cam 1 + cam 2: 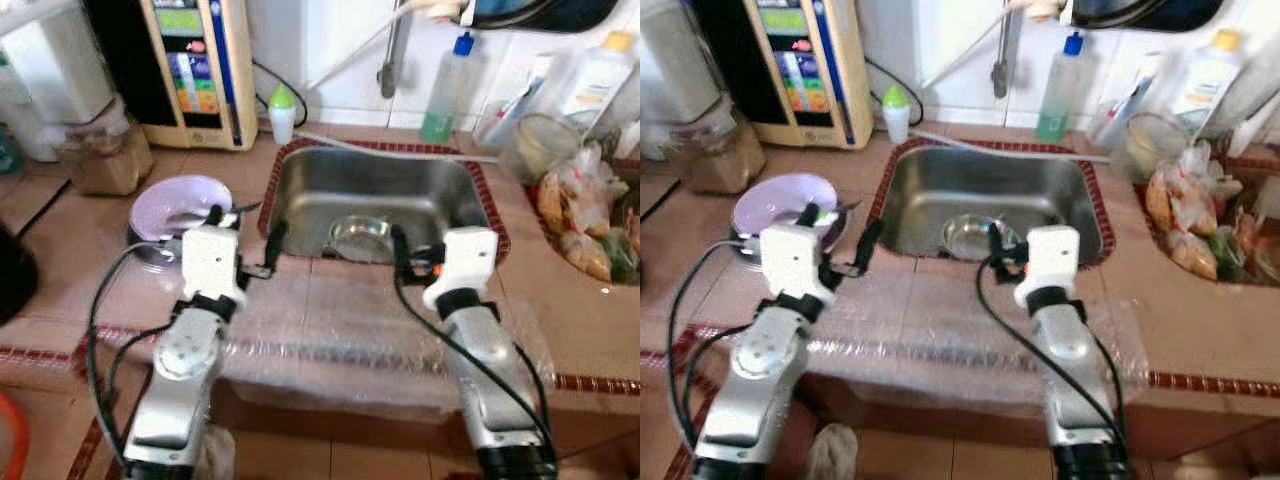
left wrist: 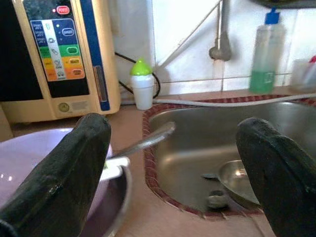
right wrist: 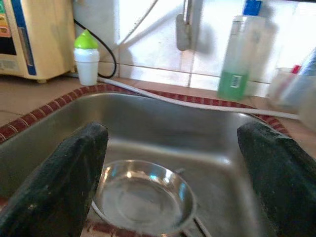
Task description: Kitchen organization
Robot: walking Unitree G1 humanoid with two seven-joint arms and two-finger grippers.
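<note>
Steel sink [image 1: 300, 195] sunk into the tiled tabletop [image 1: 330, 310], at 12 o'clock from the robot. A shallow steel bowl [image 1: 360, 237] lies upright on the sink floor, toward the near wall.

Left gripper [image 1: 243, 240] hovers over the tabletop at the sink's near-left corner, fingers spread apart, holding nothing. Left wrist view: fingers [image 2: 64, 173] frame the sink's left rim, and a lilac bowl [image 2: 19, 158] sits partly behind one of them. The lilac bowl rests on the tabletop at 10 o'clock, just beside the sink's left rim, stacked on a darker dish. A metal utensil handle [image 2: 145, 142] lies across the lilac bowl and sticks out toward the sink rim.

Right gripper [image 1: 415, 250] is at the sink's near rim, fingers wide apart, empty. Right wrist view: the steel bowl [image 3: 143, 195] lies between and beyond the two fingers [image 3: 54, 187], untouched.

Behind the sink:
- tap pipe [image 1: 388, 60] at 12 o'clock
- clear bottle of green liquid [image 1: 445, 90] at 1 o'clock
- small white bottle with a green cap [image 1: 283, 112] at 11 o'clock, near a cream appliance with a coloured panel [image 1: 195, 65]

Bagged food [image 1: 580, 220] is piled at 2 o'clock.
</note>
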